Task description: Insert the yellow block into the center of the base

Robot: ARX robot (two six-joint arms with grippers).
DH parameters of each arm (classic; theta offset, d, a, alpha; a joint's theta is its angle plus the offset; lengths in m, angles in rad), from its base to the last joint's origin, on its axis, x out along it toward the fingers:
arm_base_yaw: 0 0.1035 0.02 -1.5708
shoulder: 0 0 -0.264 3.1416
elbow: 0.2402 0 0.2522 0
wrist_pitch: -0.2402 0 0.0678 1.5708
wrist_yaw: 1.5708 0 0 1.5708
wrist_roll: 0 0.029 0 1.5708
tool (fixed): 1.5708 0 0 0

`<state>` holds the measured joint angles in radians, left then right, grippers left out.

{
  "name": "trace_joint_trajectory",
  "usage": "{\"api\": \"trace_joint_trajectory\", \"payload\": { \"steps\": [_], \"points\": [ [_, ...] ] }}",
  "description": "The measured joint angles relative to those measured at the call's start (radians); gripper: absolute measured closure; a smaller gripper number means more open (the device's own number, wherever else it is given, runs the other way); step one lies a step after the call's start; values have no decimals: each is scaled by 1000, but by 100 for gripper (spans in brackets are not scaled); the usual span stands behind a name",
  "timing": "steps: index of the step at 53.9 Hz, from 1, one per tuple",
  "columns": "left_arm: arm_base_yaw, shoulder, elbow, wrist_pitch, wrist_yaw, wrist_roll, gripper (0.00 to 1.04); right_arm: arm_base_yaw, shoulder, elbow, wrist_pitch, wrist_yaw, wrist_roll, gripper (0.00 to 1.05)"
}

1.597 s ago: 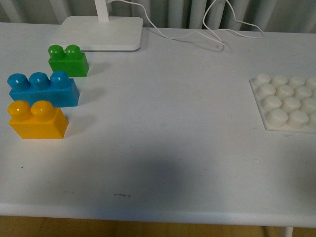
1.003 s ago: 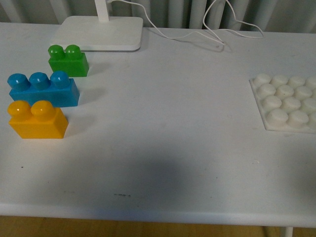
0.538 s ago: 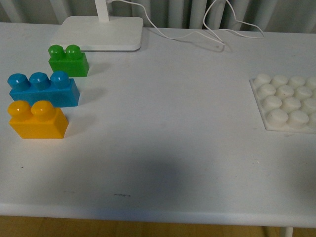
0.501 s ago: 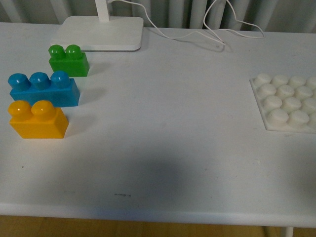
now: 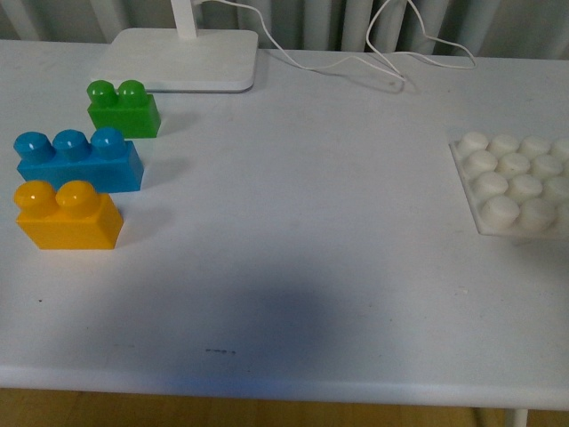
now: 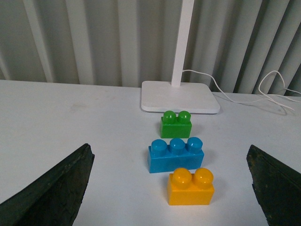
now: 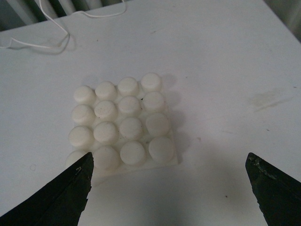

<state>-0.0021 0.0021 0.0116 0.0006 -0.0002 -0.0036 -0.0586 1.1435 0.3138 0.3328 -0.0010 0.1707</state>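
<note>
Though the front view crops the base [image 5: 513,184], left pincer [image 6: 168,149] and right pincer [image 7: 169,156] gape wide.

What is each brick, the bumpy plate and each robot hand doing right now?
yellow block: upright, studs up, not held.
blue brick: upright, studs up, not held.
green brick: upright, studs up, not held.
base: lying flat, nothing on its studs.
left gripper: open, holding nothing.
right gripper: open, holding nothing.

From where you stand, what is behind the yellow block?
The blue brick stands just behind the yellow block, the green brick further back. Yellow studs hide part of the blue brick's front.
</note>
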Motion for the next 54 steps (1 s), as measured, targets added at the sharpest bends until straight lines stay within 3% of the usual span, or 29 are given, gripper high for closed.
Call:
{"api": "trace_joint_trajectory", "payload": {
  "steps": [15, 54],
  "points": [
    [0, 0, 0, 0, 0, 0, 6, 1, 333, 100, 106, -66, -24, 9],
    [0, 0, 0, 0, 0, 0, 6, 18, 555, 291, 118, -34, -214, 9]
  ]
}}
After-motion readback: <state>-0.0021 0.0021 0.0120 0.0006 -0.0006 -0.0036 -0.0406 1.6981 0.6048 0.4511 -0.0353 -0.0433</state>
